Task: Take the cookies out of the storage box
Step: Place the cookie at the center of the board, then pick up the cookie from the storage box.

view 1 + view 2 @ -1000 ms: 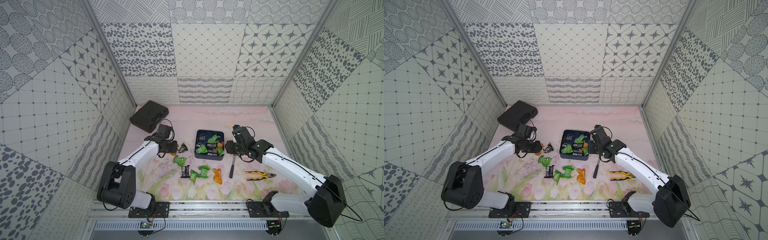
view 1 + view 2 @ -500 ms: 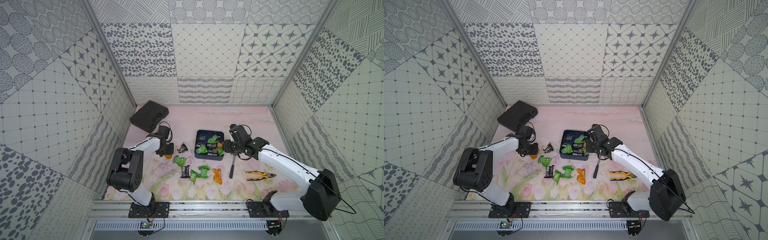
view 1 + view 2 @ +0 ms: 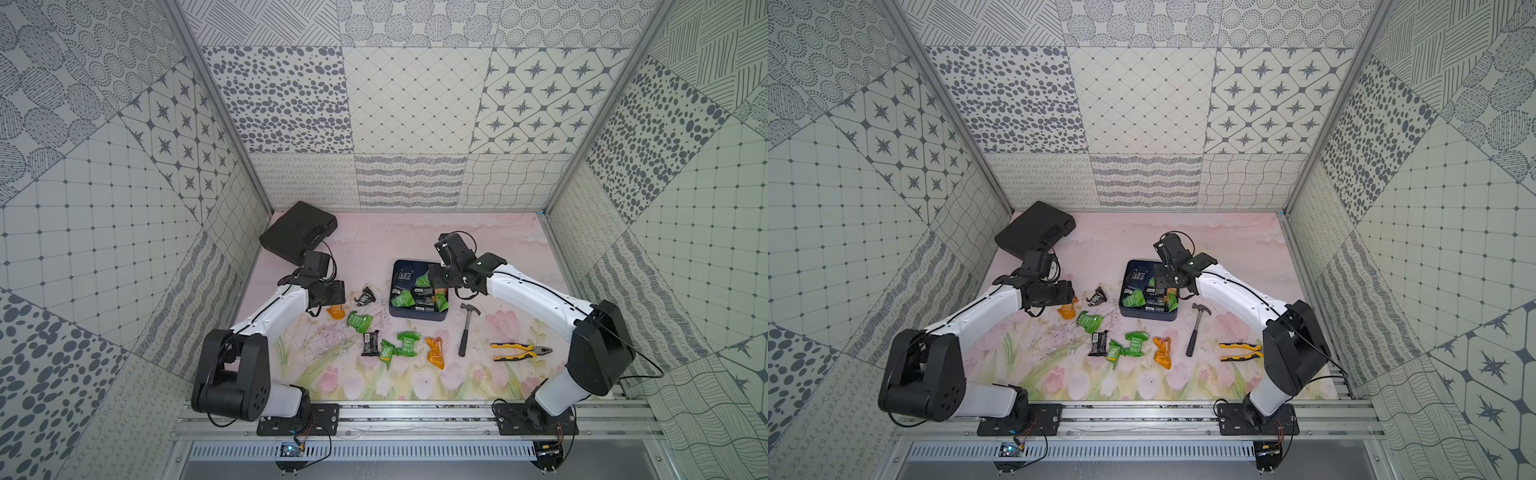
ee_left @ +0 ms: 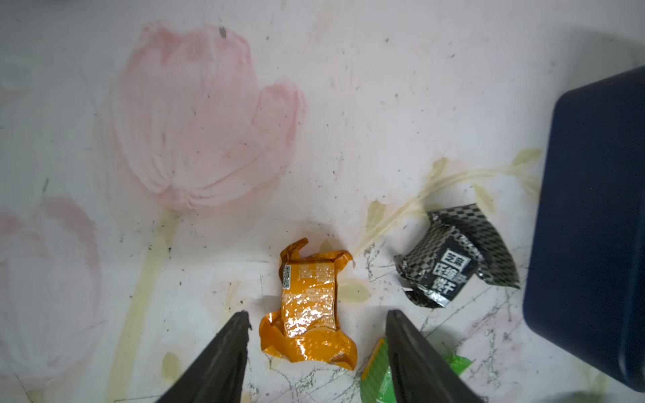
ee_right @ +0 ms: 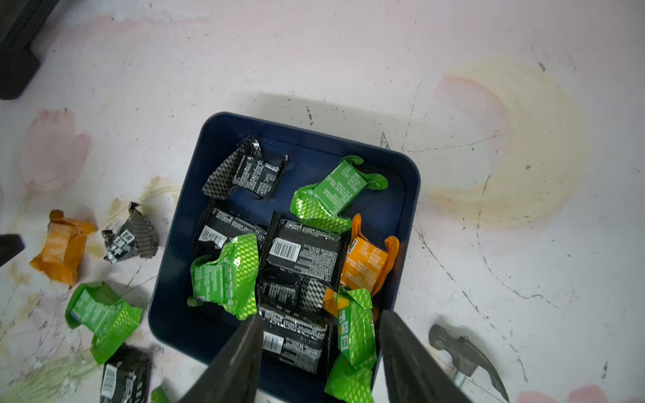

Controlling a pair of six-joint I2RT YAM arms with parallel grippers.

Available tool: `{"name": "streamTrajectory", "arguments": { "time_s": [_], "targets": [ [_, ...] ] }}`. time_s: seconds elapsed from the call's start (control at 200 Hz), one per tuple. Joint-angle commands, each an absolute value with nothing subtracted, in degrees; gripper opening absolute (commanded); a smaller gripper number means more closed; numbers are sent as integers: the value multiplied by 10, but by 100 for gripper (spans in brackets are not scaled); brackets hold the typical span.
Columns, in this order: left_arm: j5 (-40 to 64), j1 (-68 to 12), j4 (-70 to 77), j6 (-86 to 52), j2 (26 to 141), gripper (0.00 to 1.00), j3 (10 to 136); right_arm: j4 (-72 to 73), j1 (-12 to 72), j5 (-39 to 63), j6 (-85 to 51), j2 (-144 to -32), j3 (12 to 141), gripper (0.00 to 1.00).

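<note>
Storage box: the navy storage box (image 3: 417, 316) (image 3: 1148, 316) sits open on the floral counter (image 3: 374, 257), near its middle in both top views.
Cookies inside: black and green cookies (image 5: 227, 272) crowd the half of the box nearest the hammer, with one orange packet (image 5: 364, 261) against a wall. A lone black packet (image 5: 253, 171) lies by the opposite wall.
Cookies outside: seven lie on the counter, left of the box and in front of it. They include an orange cookie (image 4: 309, 307) (image 3: 336, 311), a black checkered cookie (image 4: 453, 265) near the box wall but not touching it, and a green cookie (image 3: 359, 322).
Left fingers: the left fingers (image 4: 223, 359) stand apart on either side of the orange cookie, which lies flat on the counter and is not clamped.
Right fingers: the right fingers (image 5: 241, 359) stand apart above the box, over a black and a green packet, with nothing gripped.
Other items: a claw hammer (image 3: 466, 328) lies just beside the box, yellow-handled pliers (image 3: 519, 351) are further right, and a black case (image 3: 297, 237) sits at the back left.
</note>
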State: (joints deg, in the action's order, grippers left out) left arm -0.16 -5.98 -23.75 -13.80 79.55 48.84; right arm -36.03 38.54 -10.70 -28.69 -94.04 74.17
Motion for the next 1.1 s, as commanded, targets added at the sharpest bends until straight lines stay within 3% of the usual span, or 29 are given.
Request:
{"name": "streamTrajectory", "arguments": {
  "time_s": [0.0,0.255,0.47,1.095],
  "targets": [
    [-13,-58,-178,-229,693,67,430,-362,402,-181,-383,-989,785,60],
    [-83,-56,-159,-341,508,67,310,-375,404,-216,-516,-1093,855,64],
    [-107,-55,-202,-382,420,67,265,-376,393,-232,-568,-1140,879,66],
    [-132,-57,-210,-385,389,67,261,-375,370,-219,-584,-1228,928,61]
  ]
}}
